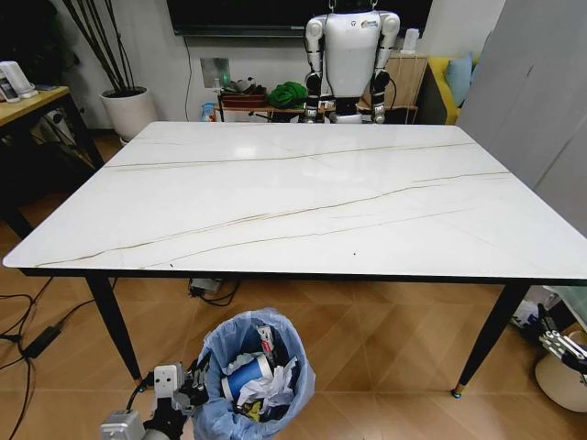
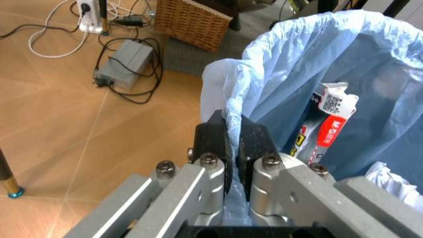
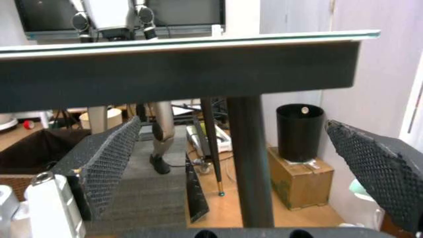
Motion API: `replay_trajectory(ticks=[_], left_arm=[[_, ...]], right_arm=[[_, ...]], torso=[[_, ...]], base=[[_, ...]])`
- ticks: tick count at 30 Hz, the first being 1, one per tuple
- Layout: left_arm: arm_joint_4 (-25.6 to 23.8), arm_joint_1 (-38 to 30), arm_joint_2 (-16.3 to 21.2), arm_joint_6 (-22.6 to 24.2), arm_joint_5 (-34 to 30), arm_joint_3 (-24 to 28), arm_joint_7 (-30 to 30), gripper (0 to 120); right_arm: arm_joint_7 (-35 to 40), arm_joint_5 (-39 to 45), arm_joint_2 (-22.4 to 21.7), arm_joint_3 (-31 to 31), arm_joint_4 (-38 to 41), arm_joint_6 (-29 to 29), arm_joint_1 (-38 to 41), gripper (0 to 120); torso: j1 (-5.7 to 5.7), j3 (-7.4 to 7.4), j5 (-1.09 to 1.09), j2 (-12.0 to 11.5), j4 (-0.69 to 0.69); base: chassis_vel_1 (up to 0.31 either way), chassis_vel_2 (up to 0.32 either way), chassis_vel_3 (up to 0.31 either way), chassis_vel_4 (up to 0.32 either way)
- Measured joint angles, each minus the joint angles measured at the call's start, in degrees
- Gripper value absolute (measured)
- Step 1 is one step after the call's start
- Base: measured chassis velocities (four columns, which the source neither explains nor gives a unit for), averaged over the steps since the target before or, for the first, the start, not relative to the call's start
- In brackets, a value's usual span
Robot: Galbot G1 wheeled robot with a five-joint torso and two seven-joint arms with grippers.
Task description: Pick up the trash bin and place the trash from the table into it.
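Currently, trash bin (image 1: 254,376) on floor just in front of the table (image 1: 303,197), crinkly blue liner, holding blue cup (image 1: 244,375), red-and-white carton (image 2: 332,126), white paper wads, left gripper (image 2: 231,144) pinched on bin rim, right gripper (image 3: 238,163) spread wide below table edge.

white dark-veined table (image 1: 303,197), blue-lined trash bin (image 1: 252,371)

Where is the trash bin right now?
In the head view the trash bin stands on the wooden floor just in front of the table, low and slightly left of centre. The left gripper is shut on its blue bag's rim.
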Motion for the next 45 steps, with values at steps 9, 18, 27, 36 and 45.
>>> replay_trajectory(ticks=[9,18,27,36,45], left_arm=[[0.0,0.1,-0.2,0.0,0.2,0.0,-0.1,0],[0.4,-0.4,-0.3,0.0,-0.1,-0.2,-0.6,0],[1.3,-0.9,-0.7,0.0,-1.1,-0.6,-1.0,0],[1.9,-1.1,-1.0,0.0,-1.4,-0.8,-1.3,0],[2.9,-1.8,-1.4,-0.1,-3.3,-2.0,-1.8,0]], right_arm=[[-1.2,-0.9,0.1,-0.9,0.0,0.8,-0.1,100],[-1.3,-1.1,0.3,-1.2,0.0,1.0,-0.2,100],[-1.5,-1.1,0.3,-1.2,-0.1,1.4,-0.4,100],[-1.6,-1.3,0.5,-1.3,-0.3,1.6,-0.4,100],[-1.7,-1.6,1.0,-1.7,-0.4,1.7,-0.2,100]], torso=[[-0.88,-1.25,0.0,-2.1,0.01],[-1.74,-2.54,0.0,-4.3,0.0],[-2.65,-3.91,0.0,-6.6,0.0],[-3.53,-5.15,0.0,-8.7,0.0],[-4.38,-6.35,0.0,-10.7,0.0]], base=[[0.0,0.0,0.0,0.0],[0.0,0.0,0.0,0.0],[0.0,0.0,0.0,0.0],[0.0,0.0,0.0,0.0],[0.0,0.0,0.0,0.0]])
